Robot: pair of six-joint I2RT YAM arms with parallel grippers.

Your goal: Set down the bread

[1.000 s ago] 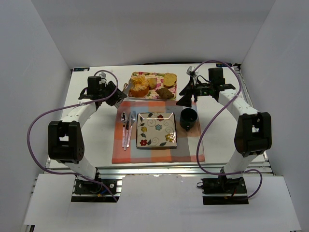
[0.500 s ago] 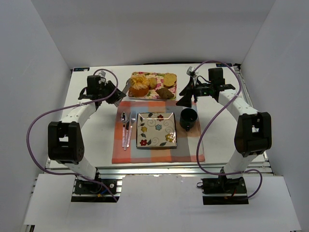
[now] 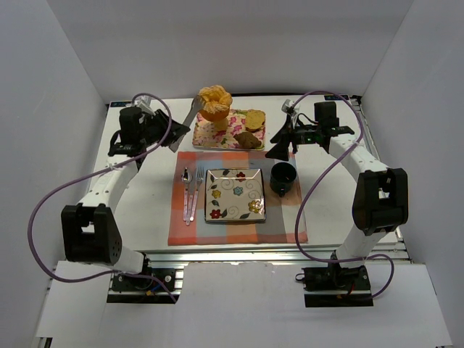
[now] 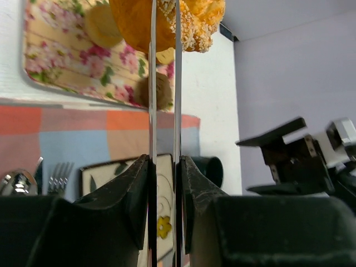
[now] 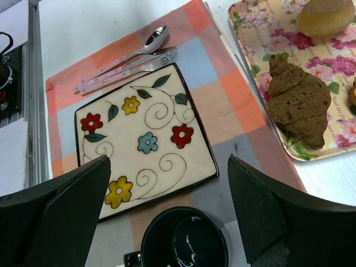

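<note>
The bread (image 3: 214, 102), a golden sugared bun, hangs above the flowered tray (image 3: 217, 135), pinched between the tips of metal tongs (image 3: 191, 117). My left gripper (image 3: 168, 129) is shut on the tongs' handles. In the left wrist view the two blades (image 4: 152, 83) run up from my left gripper (image 4: 165, 161) to the bread (image 4: 167, 22) over the tray (image 4: 50, 67). My right gripper (image 3: 283, 139) is open at the tray's right end and holds nothing. Seen from its wrist, the right gripper (image 5: 167, 194) hovers over the flowered plate (image 5: 147, 139).
The square flowered plate (image 3: 235, 194) lies on a checked placemat (image 3: 239, 226) with a spoon and fork (image 3: 191, 190) to its left and a dark mug (image 3: 283, 177) to its right. A brown croissant (image 5: 297, 105) and other buns stay on the tray (image 5: 250, 33).
The tongs closed on the bun and my left arm lifted it off the tray, up and toward the back. The right arm has not moved.
</note>
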